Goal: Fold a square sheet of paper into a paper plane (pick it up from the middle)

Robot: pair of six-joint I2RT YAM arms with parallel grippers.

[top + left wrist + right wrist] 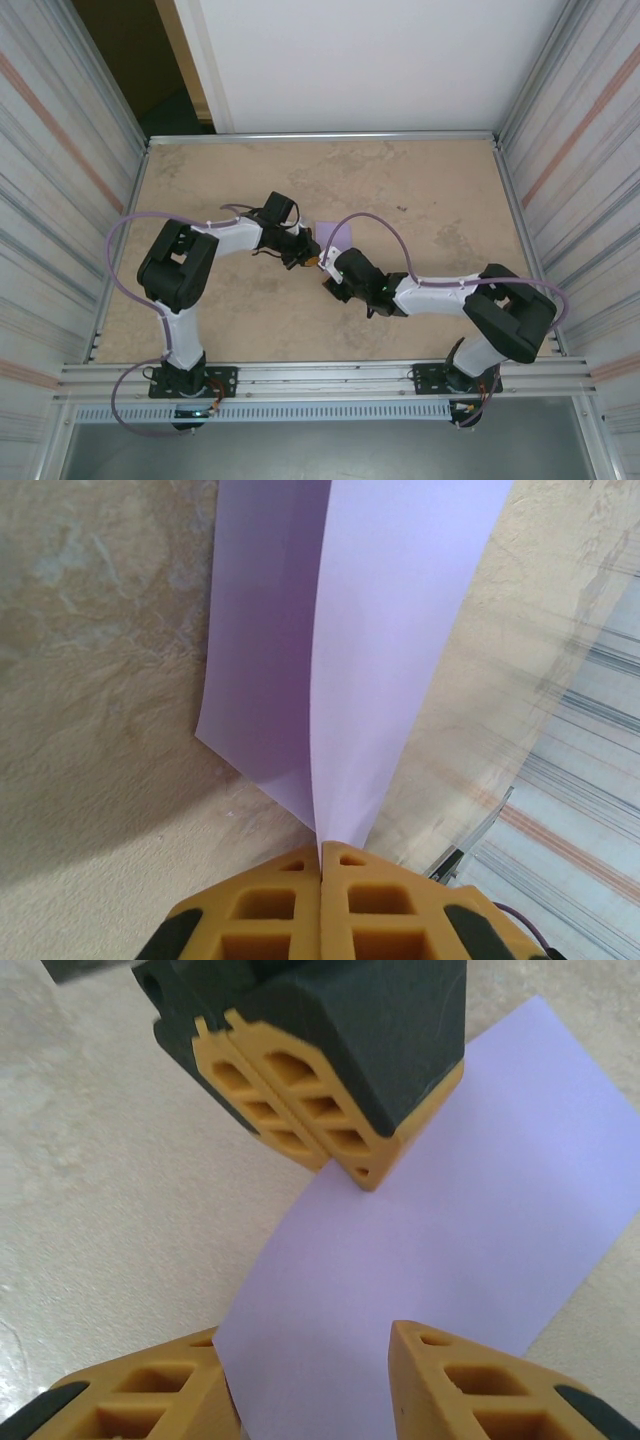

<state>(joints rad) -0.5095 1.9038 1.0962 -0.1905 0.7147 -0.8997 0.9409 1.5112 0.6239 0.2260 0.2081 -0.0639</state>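
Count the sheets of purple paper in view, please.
1. The sheet of paper is at the table's middle, pinched by the left gripper, with one edge between the right gripper's open fingers. Another could hide beneath it.

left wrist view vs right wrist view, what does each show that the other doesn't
Left wrist: the square sheet of paper folded along a crease running from the shut left end effector, plus the ribbed wall. Right wrist: that end effector's black outside, and the right end effector open astride the sheet's edge. Both: the lavender sheet over the tan table.
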